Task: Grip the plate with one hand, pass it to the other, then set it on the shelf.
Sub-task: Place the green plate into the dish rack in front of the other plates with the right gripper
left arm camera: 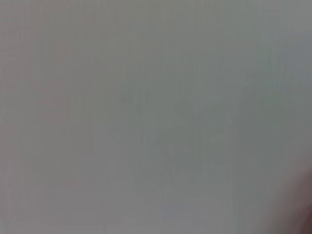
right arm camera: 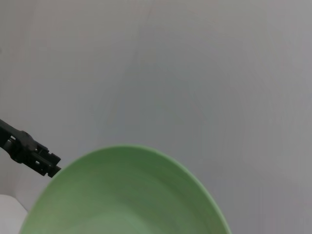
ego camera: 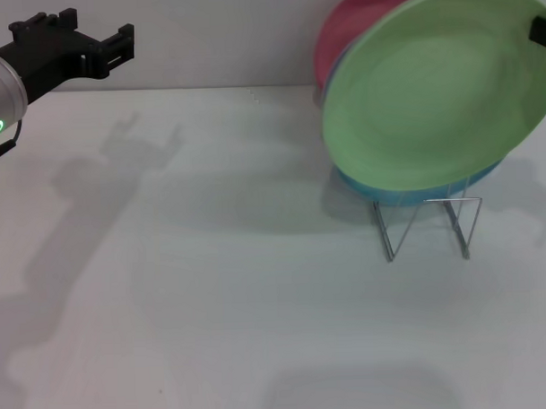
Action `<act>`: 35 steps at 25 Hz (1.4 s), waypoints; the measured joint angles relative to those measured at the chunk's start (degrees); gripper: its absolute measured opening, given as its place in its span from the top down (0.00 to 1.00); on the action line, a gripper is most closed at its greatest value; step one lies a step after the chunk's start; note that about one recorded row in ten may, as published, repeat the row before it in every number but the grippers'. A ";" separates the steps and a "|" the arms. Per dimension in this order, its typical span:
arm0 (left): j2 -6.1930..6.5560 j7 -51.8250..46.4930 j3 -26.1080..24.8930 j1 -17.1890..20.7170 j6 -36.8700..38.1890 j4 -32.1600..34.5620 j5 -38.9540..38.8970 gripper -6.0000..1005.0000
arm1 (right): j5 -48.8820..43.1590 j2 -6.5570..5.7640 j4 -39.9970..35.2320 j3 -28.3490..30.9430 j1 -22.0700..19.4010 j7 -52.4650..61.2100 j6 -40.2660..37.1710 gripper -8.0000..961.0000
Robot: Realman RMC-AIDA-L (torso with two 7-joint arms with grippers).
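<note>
plate (ego camera: 435,96) tilted above shelf (ego camera: 428,224)

White table (ego camera: 214,305), wire rack (ego camera: 426,224)

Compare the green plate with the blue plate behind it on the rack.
The green plate is in front and shows its whole face; the blue plate shows only a rim sliver behind it. The right gripper is at the green plate's edge, and nothing touches the blue plate. Both are round and lean tilted at the wire rack.

Probably a lab test bench, plain white table (ego camera: 259,331), bare grey wall (ego camera: 222,36)
</note>
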 joint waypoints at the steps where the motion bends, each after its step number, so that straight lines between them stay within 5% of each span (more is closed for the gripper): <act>1: -0.01 -0.04 0.10 -0.04 0.00 0.02 0.00 0.26 | 0.00 0.00 -0.22 0.17 0.04 -0.42 0.09 0.95; 35: 0.07 0.13 1.29 -3.93 -0.59 3.55 -0.52 0.26 | -3.16 0.14 -9.64 2.77 0.53 -7.56 0.09 0.84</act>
